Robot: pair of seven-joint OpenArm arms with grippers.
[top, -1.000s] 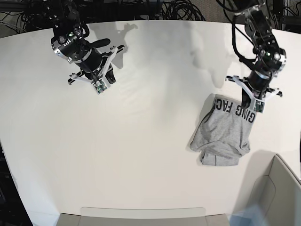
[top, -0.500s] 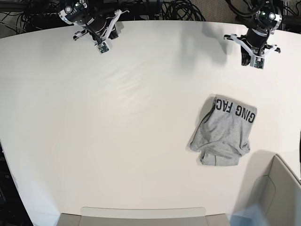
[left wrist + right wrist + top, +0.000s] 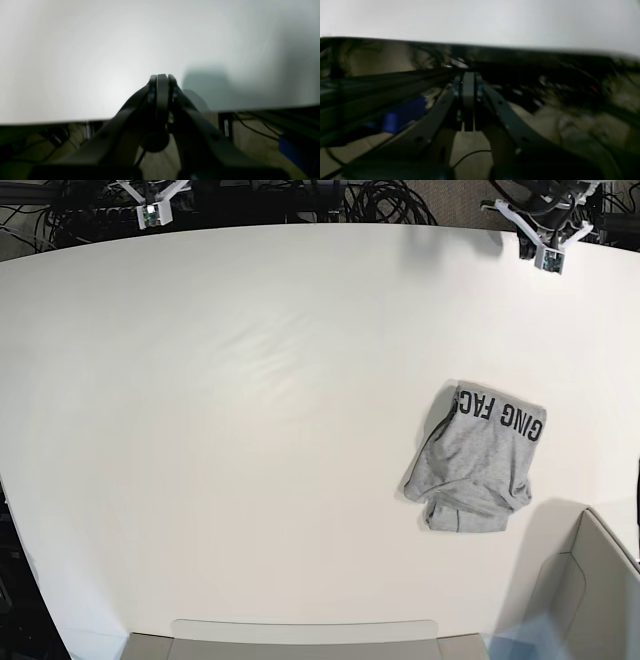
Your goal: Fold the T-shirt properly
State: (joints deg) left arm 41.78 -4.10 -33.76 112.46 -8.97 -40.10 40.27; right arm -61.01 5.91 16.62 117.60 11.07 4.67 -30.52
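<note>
Now pressed fully closed, fingertip to fingertip, at left gripper (image 3: 162, 78) and right gripper (image 3: 469, 76) alike, over by the white table's (image 3: 250, 440) far edge, well apart from the bundled grey T-shirt (image 3: 476, 458) lying on that tabletop.

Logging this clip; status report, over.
Both claws shut, empty, at far edge. Grey T-shirt folded into bundle, lettering showing. Nothing on it.

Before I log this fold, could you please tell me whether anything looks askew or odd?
The shirt looks a little untidy: its body is creased, and a narrower flap juts out below the main fold, nearest the bin, so the outline is uneven. I see no spill or damage.
</note>
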